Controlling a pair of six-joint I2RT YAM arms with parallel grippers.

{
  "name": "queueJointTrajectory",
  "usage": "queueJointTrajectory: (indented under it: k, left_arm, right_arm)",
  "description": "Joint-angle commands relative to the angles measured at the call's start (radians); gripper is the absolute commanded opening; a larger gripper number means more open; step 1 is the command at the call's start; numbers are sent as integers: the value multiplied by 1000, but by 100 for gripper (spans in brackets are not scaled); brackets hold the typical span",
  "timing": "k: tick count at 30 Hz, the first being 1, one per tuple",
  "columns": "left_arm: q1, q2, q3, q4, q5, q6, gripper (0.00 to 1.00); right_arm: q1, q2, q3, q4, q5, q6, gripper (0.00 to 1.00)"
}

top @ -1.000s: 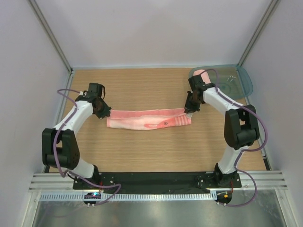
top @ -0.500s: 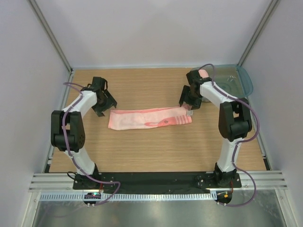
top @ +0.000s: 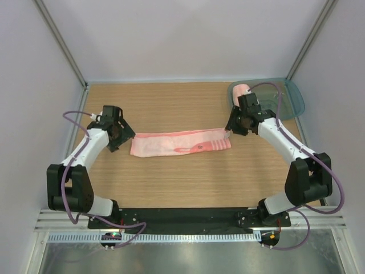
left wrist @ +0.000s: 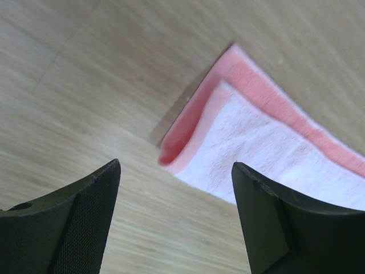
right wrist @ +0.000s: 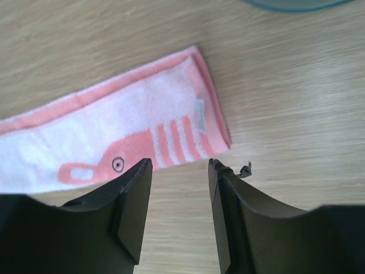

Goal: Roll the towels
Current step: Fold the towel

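Towel (top: 179, 144) lies flat as a folded strip, my left gripper (top: 122, 135) spread just off its plain end, right gripper (right wrist: 178, 165) spread over its striped end, both empty.

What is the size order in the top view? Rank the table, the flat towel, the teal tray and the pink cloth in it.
1. table
2. teal tray and flat towel: these look alike and the tray is partly hidden, so unranked
3. pink cloth

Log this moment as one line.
towel flat, unrolled | left gripper open at plain end | right gripper open at striped end | pink cloth in tray
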Motion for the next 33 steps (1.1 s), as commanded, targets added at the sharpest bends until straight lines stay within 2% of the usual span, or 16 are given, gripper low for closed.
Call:
queueJointTrajectory:
  k: [1,3,6,9,12,15,16,17,19,26,30,33]
  left_arm:
    - [4,-38,-115,88,83,-3,79]
    - [4,-32,-164,160,114,-3,79]
    - [5,12,-184,217,190,-7,77]
    - [2,69,-193,272,219,-9,74]
    - [2,123,-186,292,215,-7,62]
    - [4,155,-169,287,191,2,39]
    - [4,161,-163,286,180,6,23]
    - [4,170,-147,280,174,8,13]
    - [4,192,-132,258,126,20,0]
    - [4,189,-110,188,5,42,0]
    - [4,167,-118,146,-35,37,0]
    - [2,151,-130,145,-35,29,1]
  right_arm:
    - [12,4,-111,165,-178,17,45]
    - [12,40,-150,245,-293,26,34]
    - [12,97,-173,338,-399,38,26]
    - [12,168,-171,355,-401,40,20]
    - [9,219,-176,328,-345,32,16]
    - [3,229,-205,286,-282,32,14]
    - [0,229,-217,282,-253,38,14]
    - [-5,225,-242,279,-245,41,13]
    - [-5,217,-263,273,-223,51,13]
    - [-6,164,-268,185,-66,29,13]
    - [-6,115,-234,116,64,21,18]
    - [10,50,-217,104,55,15,19]
